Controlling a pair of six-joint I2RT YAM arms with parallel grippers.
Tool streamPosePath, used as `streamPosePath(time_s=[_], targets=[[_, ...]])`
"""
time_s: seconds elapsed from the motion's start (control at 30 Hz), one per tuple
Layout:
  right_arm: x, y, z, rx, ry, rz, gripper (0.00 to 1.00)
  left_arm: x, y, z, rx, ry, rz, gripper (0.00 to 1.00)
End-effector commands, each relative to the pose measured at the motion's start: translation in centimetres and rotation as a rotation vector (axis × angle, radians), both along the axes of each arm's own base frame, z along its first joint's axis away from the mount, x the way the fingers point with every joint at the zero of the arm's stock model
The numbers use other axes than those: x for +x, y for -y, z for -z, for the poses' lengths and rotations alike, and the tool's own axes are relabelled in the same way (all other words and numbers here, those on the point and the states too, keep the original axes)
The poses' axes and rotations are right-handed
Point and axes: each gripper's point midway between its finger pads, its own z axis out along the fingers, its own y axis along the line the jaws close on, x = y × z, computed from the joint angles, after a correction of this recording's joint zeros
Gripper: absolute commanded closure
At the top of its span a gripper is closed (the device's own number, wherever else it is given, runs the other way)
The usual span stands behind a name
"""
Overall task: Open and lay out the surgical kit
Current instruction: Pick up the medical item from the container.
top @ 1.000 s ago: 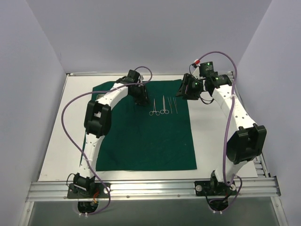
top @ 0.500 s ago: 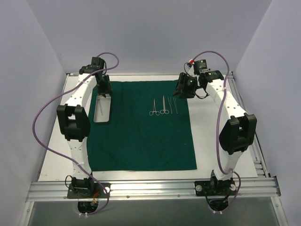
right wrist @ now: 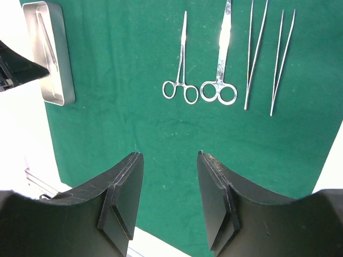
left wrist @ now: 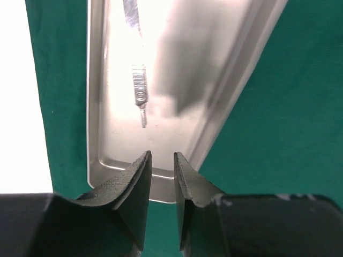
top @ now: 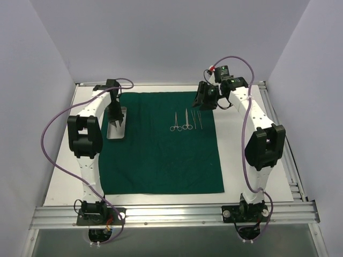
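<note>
- left gripper (left wrist: 162,160), jaws barely apart, empty, hung over the steel tray (left wrist: 95,80); centring on the instrument (left wrist: 140,93) inside seemed wise.
- right gripper (right wrist: 169,187) gaped empty above the cloth (right wrist: 134,128).

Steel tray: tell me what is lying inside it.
One slim steel instrument lies lengthwise on the steel tray floor; its far end leaves the left wrist view. The fingers of the left gripper cover part of the near rim.
</note>
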Motion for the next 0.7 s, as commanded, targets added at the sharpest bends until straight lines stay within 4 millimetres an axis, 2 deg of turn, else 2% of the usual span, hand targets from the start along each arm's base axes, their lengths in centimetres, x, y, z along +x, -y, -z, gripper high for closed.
streamPosePath(time_s=[0.0, 0.2, 0.67], targets=[[0.0, -0.2, -0.8, 0.000, 0.004, -0.018, 0.55, 0.1, -1.5, 1.1, 0.030, -0.004, -0.050, 0.68], [0.2, -0.2, -0.4, -0.004, -0.005, -0.021, 0.55, 0.0, -2.3, 3.0, 0.034, -0.034, -0.070, 0.70], [0.6, -0.3, -0.4, -0.006, -0.014, -0.021, 0.55, 0.6, -3.2, 5.6, 0.024, -0.059, -0.090, 0.76]])
